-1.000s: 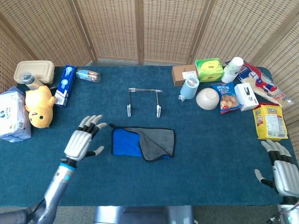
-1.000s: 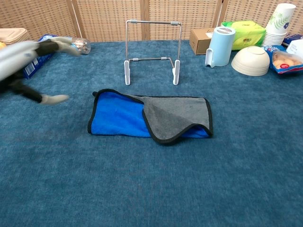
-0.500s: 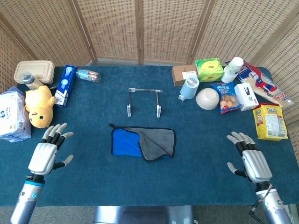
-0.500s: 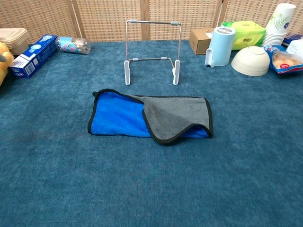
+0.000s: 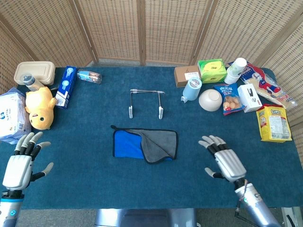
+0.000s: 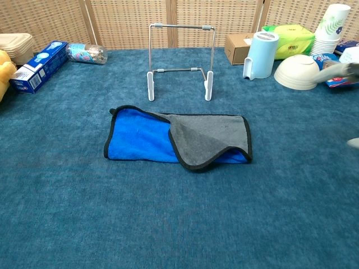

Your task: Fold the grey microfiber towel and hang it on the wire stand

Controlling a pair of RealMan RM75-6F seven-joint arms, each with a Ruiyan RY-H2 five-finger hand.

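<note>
The towel (image 5: pixel 145 144) (image 6: pixel 176 139) lies flat in the middle of the blue tablecloth, its blue side up and its right part turned over to show grey. Behind it stands the wire stand (image 5: pixel 146 101) (image 6: pixel 180 60), bare. My left hand (image 5: pixel 22 163) hovers at the near left corner, fingers spread, holding nothing. My right hand (image 5: pixel 224 158) hovers right of the towel, about a hand's width away, fingers spread and holding nothing; in the chest view only blurred fingertips (image 6: pixel 343 70) enter at the right edge.
A yellow plush (image 5: pixel 40 108), tissue pack (image 5: pixel 12 117), blue box (image 5: pixel 65 86) and food container (image 5: pixel 33 72) crowd the left. A blue jug (image 5: pixel 191 89), white bowl (image 5: pixel 210 100), snack bags (image 5: pixel 228 98), cups (image 5: pixel 235 70) and a yellow bag (image 5: pixel 273 123) fill the right.
My left hand has drawn back from beside the towel to the near left corner. My right hand has moved in from the near right corner toward the towel.
</note>
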